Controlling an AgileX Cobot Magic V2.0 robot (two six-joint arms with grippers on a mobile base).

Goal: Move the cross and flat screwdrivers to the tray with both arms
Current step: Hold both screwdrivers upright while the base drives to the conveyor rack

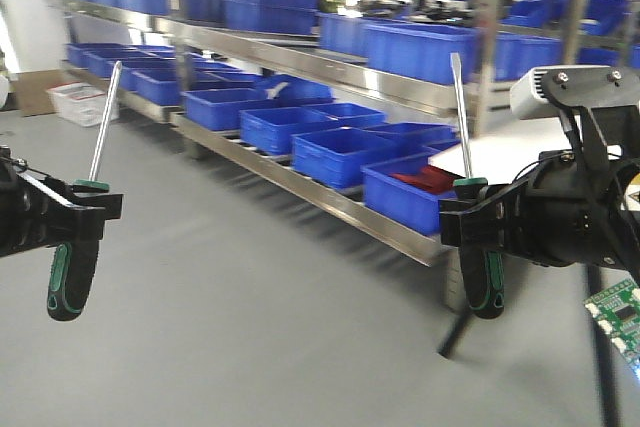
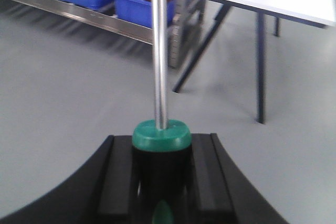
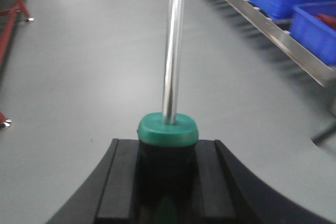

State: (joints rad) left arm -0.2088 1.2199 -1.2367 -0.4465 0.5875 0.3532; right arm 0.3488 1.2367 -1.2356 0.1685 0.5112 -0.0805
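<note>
Gripping tight: left jaws clamped the left screwdriver point(image 1: 68, 277) at 9 o'clock, right jaws the right screwdriver point(image 1: 487, 287) at 3, shafts up. No tray was visible close by, so I'd swing slowly, keeping both apart.

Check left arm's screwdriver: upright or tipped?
Near upright, slight lean: the screwdriver shaft points up and its green-black handle hangs below the left gripper clamped on it.

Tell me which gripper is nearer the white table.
Right. The right gripper, holding a screwdriver, hangs in front of the white table; the left gripper, holding the other screwdriver, is far off to the table's left, over open floor.
</note>
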